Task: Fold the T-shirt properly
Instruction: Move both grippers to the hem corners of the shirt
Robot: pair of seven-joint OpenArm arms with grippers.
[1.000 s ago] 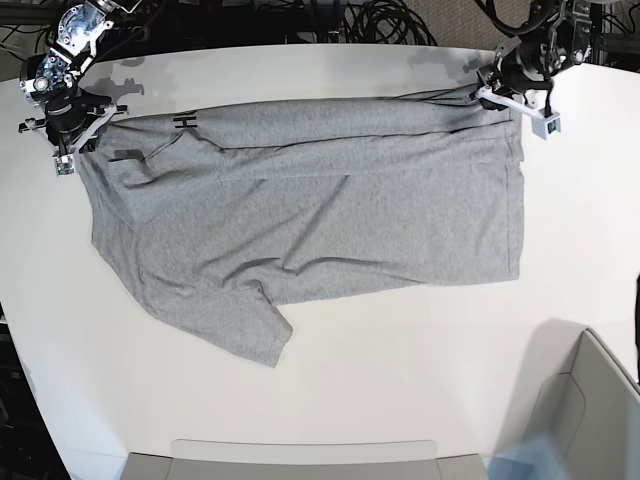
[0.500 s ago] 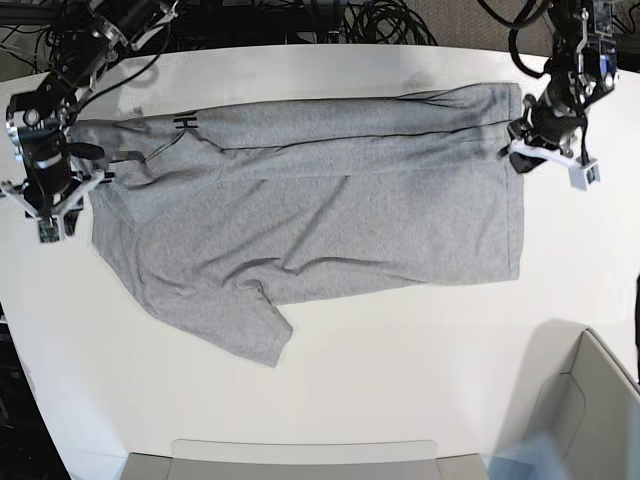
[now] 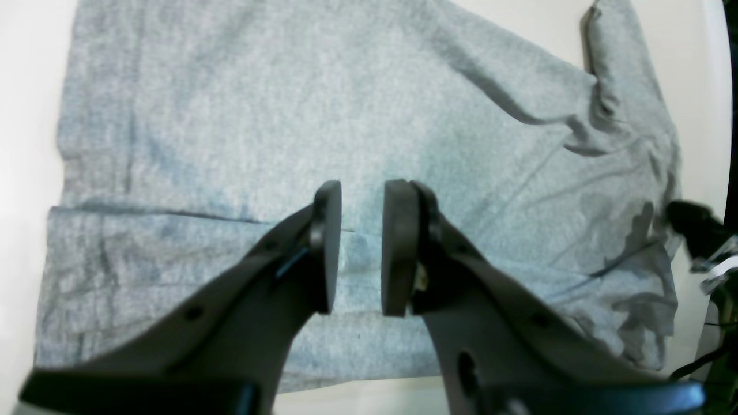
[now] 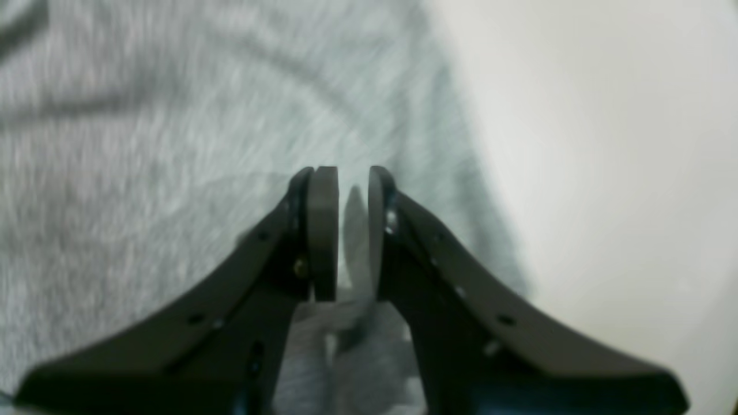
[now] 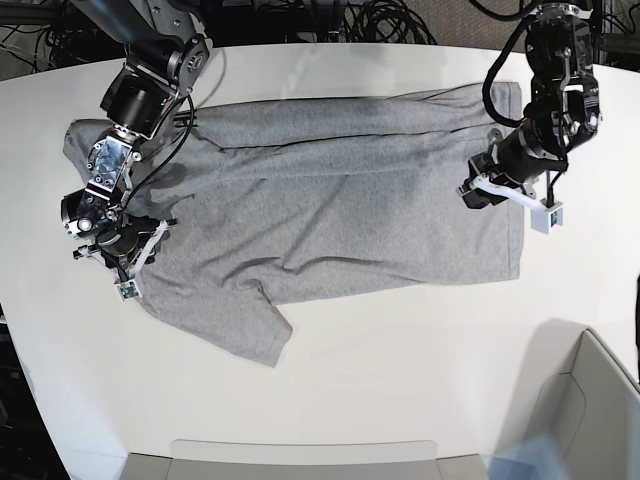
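having let go of the far edge, we now have both arms down over the t-shirt (image 5: 340, 200), which lies flat across the white table (image 5: 400, 360) with its far strip folded toward us. our left gripper (image 3: 360, 248) has come in from the table's far corner to hang above the hem end, jaws slightly parted and pinching nothing. our right gripper (image 4: 345, 230) has swung down along the sleeve side and hovers by the cloth's edge, jaws also a little apart and empty. we judge the first long fold is laid and the near edge is next to be picked up. the tabletop is smooth, so the cotton should slide easily. dark cables (image 5: 380, 20) crowd the far side, and a grey bin (image 5: 590, 400) sits at the near corner.
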